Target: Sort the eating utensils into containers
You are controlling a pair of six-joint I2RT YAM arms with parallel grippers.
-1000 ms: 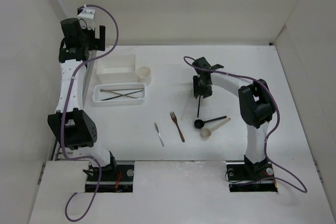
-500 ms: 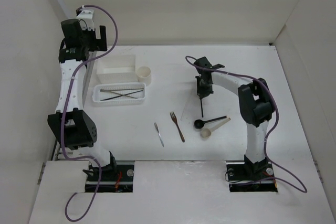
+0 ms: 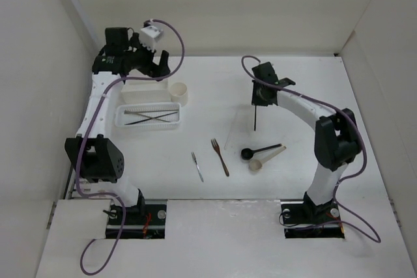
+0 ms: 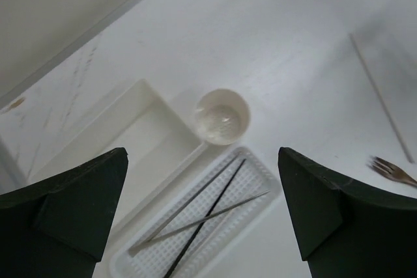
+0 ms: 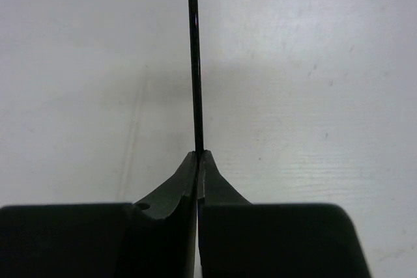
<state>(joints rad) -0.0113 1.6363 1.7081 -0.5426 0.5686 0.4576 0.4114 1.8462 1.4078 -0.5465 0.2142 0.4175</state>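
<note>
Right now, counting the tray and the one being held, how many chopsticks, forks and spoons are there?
Chopsticks: 5 (a dark one and two metal ones crossed in the tray, a pale one on the table, a dark one in the right jaws)
Forks: 2 (brown, small grey)
Spoons: 2 (black, beige)
Total: 9

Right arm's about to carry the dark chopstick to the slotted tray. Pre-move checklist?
1. Grip: right end effector shut on the thin dark chopstick: ok.
2. Chopstick tip clear of the white table: cannot tell.
3. Room in the white slotted oblong tray, holding three crossed chopsticks: ok.
4. Left end effector open, empty: ok.
5. Left arm clear of the drop zone: cannot tell; it hangs above the white rectangular box beside the tray.
</note>
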